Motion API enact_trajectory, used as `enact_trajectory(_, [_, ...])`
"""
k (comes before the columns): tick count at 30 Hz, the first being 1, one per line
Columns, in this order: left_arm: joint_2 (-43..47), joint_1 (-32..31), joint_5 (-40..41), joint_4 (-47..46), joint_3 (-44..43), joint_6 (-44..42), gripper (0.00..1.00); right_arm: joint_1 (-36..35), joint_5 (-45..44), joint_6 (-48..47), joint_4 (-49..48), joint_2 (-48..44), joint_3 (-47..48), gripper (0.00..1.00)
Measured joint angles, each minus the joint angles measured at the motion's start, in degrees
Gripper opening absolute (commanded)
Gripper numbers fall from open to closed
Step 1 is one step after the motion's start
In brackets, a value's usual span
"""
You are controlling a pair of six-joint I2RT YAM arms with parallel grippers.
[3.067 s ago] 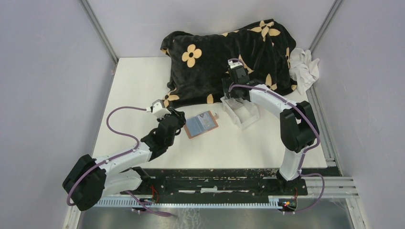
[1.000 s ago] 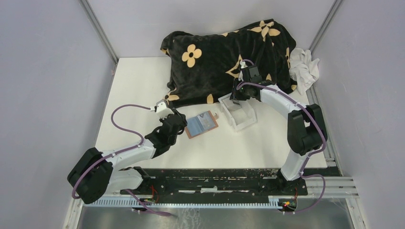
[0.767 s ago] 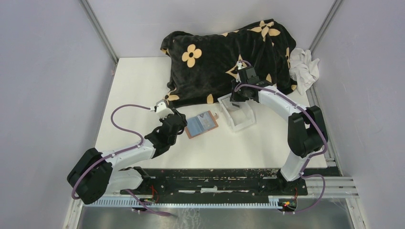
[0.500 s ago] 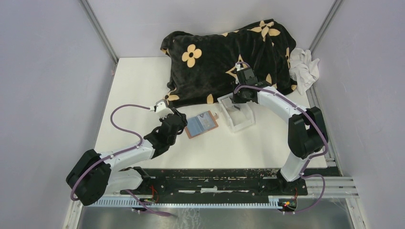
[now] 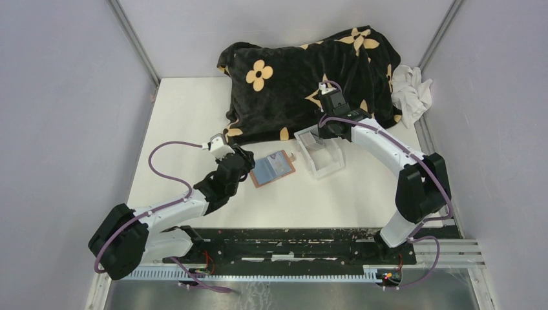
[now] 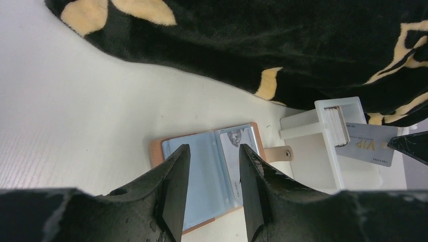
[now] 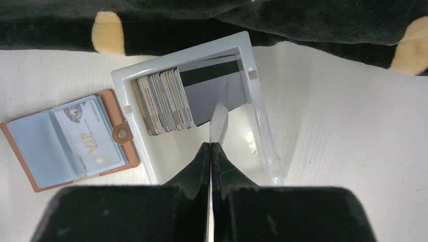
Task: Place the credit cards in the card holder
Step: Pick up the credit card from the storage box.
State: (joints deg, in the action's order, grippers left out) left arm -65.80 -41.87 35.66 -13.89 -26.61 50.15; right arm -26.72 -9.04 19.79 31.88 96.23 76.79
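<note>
The brown card holder (image 5: 272,168) lies open on the table, blue sleeves up, with one VIP card (image 7: 88,136) in its right sleeve. A stack of credit cards (image 7: 161,103) stands on edge in the clear tray (image 7: 260,111). My right gripper (image 7: 210,146) is shut on a grey VIP card, held tilted over the tray beside the stack. The same card (image 6: 366,146) shows in the left wrist view. My left gripper (image 6: 212,151) hangs open well above the table, just left of the holder, nothing between its fingers.
A black blanket with tan flowers (image 5: 304,71) covers the back of the table, right behind the tray. A white cloth (image 5: 411,90) lies at the far right edge. Grey walls stand on both sides.
My right gripper has closed on the grey card and tipped it away from the stack. The left jaws have widened a little; that arm has barely moved.
</note>
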Motion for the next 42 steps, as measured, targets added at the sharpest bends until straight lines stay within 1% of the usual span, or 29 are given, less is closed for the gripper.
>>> enact_trajectory(5, [0.3, 0.0, -2.1, -2.2, 0.1, -0.6, 0.57, -1.2, -1.6, -0.7, 1.2, -3.3, 0.0, 0.01])
enact_trajectory(9, [0.9, 0.0, -5.6, -4.2, 0.1, -2.4, 0.63, -2.8, -2.1, -0.9, 2.5, -7.7, -0.1, 0.01])
enact_trajectory(13, [2.2, 0.0, -11.2, -6.9, 0.3, -4.5, 0.65, -4.9, -1.9, -1.1, 3.4, -14.9, -1.0, 0.01])
enact_trajectory(17, [4.3, 0.0, -17.8, -9.2, 0.5, -6.0, 0.67, -7.1, 0.1, -1.0, 4.5, -22.6, -3.2, 0.01])
enact_trajectory(21, [6.9, 0.0, -25.1, -11.5, 0.5, -8.4, 0.72, -9.7, 5.2, -0.2, 5.9, -29.2, -7.1, 0.01])
enact_trajectory(25, [9.7, 0.0, -32.0, -12.8, 0.5, -10.8, 0.76, -12.1, 10.7, 0.6, 7.0, -33.3, -11.5, 0.01])
enact_trajectory(32, [11.2, 0.0, -45.8, -12.1, 0.5, -14.3, 0.78, -13.4, 22.2, 2.5, 7.9, -41.2, -19.0, 0.01])
enact_trajectory(36, [11.1, 0.0, -53.5, -11.9, 0.6, -14.6, 0.78, -13.5, 27.4, 3.4, 8.1, -44.5, -21.3, 0.01])
enact_trajectory(42, [11.1, -0.4, -62.4, -13.9, 2.9, -14.5, 0.78, -13.7, 32.9, 3.7, 9.6, -48.2, -23.2, 0.01])
